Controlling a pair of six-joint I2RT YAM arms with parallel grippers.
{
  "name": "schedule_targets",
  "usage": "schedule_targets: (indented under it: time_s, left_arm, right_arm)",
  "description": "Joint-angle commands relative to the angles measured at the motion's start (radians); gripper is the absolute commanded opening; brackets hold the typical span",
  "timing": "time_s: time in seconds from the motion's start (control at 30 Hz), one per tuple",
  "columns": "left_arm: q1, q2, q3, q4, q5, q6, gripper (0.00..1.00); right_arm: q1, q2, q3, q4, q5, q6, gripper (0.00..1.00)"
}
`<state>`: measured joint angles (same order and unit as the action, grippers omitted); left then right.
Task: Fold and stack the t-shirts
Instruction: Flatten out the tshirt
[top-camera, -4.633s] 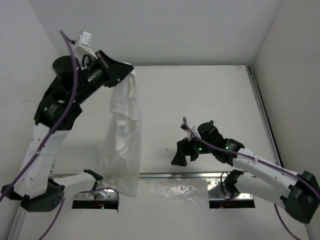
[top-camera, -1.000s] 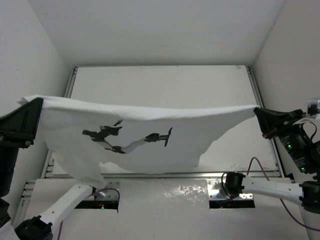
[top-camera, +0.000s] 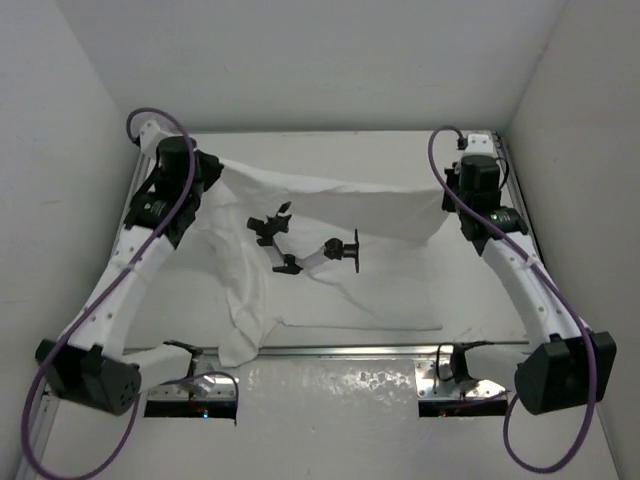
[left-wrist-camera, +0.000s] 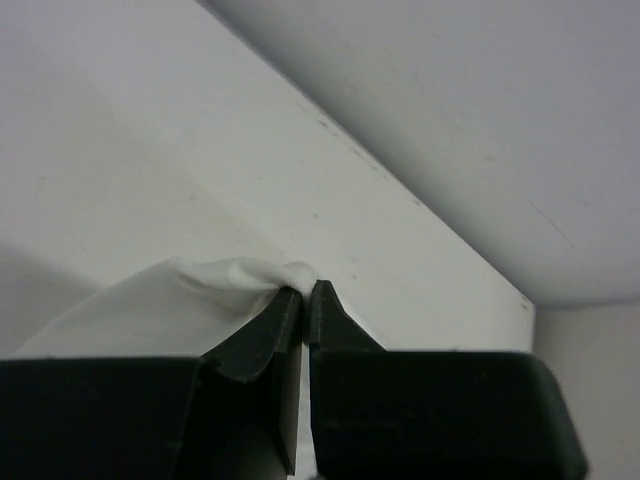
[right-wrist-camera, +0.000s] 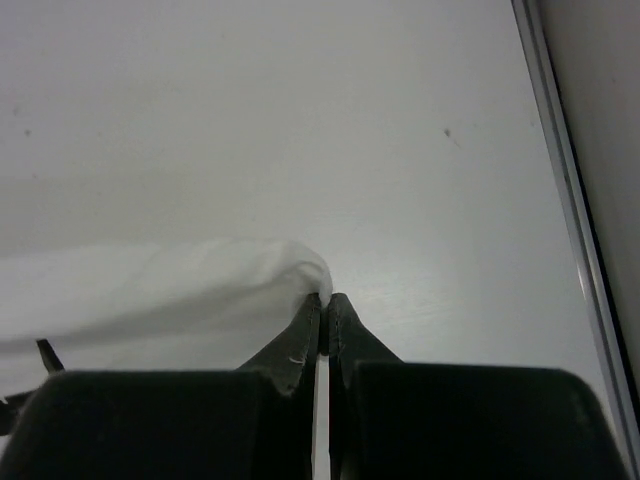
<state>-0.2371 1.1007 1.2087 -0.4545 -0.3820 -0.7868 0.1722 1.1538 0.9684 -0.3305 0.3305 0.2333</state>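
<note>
The shirt (top-camera: 330, 250) is plain white soft cloth, spread wide across the middle of the table (top-camera: 350, 155) with a black mark (top-camera: 300, 250) on its chest facing up. Its far edge is lifted and runs in a shallow sag from the far left to the far right. The near part lies on the table, fairly flat on the right. On the left it is bunched into a long rumpled fold that reaches the table's near edge.

The left gripper (top-camera: 207, 172) has its fingers pressed together on the shirt's far-left corner. In the left wrist view a small puff of cloth (left-wrist-camera: 200, 295) sits pinched at the tips of that gripper (left-wrist-camera: 305, 291). The right gripper (top-camera: 452, 197) is likewise clamped on the far-right corner. In the right wrist view the cloth (right-wrist-camera: 200, 275) ends in a rounded wad at that gripper's (right-wrist-camera: 324, 298) closed tips.

A second ago the shirt was stretched taut high above the table, the grippers far out to left and right. Now both arms have come down toward the far side of the table, closer together, and the cloth has gone slack with its near part laid down. Before that, the shirt hung from the left gripper alone.
</note>
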Motion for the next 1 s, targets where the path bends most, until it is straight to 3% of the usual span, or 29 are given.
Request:
schedule_targets:
  time_s: [0.0, 0.33, 0.47, 0.5, 0.57, 0.6, 0.67, 0.7, 0.73, 0.77, 0.8, 0.87, 0.97]
  left_arm:
    - [0.058, 0.188, 0.046, 0.151, 0.012, 0.018, 0.00]
    - [0.099, 0.726, 0.281, 0.629, 0.178, 0.202, 0.00]
    - [0.114, 1.018, 0.593, 0.550, 0.183, 0.218, 0.00]
    - [0.117, 1.063, 0.650, 0.500, 0.174, 0.213, 0.11]
    - [0.130, 1.190, 0.768, 0.456, 0.169, 0.184, 0.19]
    - [0.136, 1.227, 0.879, 0.409, 0.146, 0.172, 0.36]
    - [0.157, 1.315, 0.989, 0.300, 0.102, 0.112, 0.51]
    - [0.166, 1.329, 1.059, 0.248, 0.050, 0.088, 0.67]
    - [0.176, 1.335, 1.080, 0.223, 0.020, 0.034, 0.75]
    - [0.195, 1.326, 1.088, 0.211, -0.003, 0.015, 0.83]
    - [0.205, 1.315, 1.079, 0.217, -0.032, 0.002, 1.00]
    - [0.226, 1.274, 1.077, 0.205, -0.041, -0.009, 1.00]
    - [0.223, 1.155, 1.022, 0.079, 0.078, -0.006, 1.00]
  right_arm:
    - [-0.033, 0.164, 0.142, 0.168, -0.204, -0.035, 0.00]
    - [-0.050, 0.809, 0.585, 0.258, -0.289, -0.187, 0.00]
    - [-0.083, 1.053, 0.890, 0.197, -0.318, -0.200, 0.00]
    - [-0.088, 1.102, 0.952, 0.179, -0.324, -0.196, 0.00]
    - [-0.103, 1.257, 1.179, 0.108, -0.327, -0.186, 0.00]
    - [-0.108, 1.305, 1.255, 0.084, -0.327, -0.178, 0.00]
    - [-0.123, 1.397, 1.402, 0.088, -0.323, -0.152, 0.12]
    - [-0.131, 1.406, 1.417, 0.131, -0.320, -0.138, 0.53]
    - [-0.146, 1.406, 1.417, 0.160, -0.300, -0.117, 0.96]
    - [-0.155, 1.400, 1.397, 0.182, -0.277, -0.091, 0.99]
    - [-0.166, 1.382, 1.394, 0.189, -0.260, -0.047, 0.99]
    - [-0.168, 1.361, 1.391, 0.165, -0.220, -0.008, 0.99]
    - [-0.146, 1.252, 1.296, 0.087, -0.222, 0.004, 0.99]
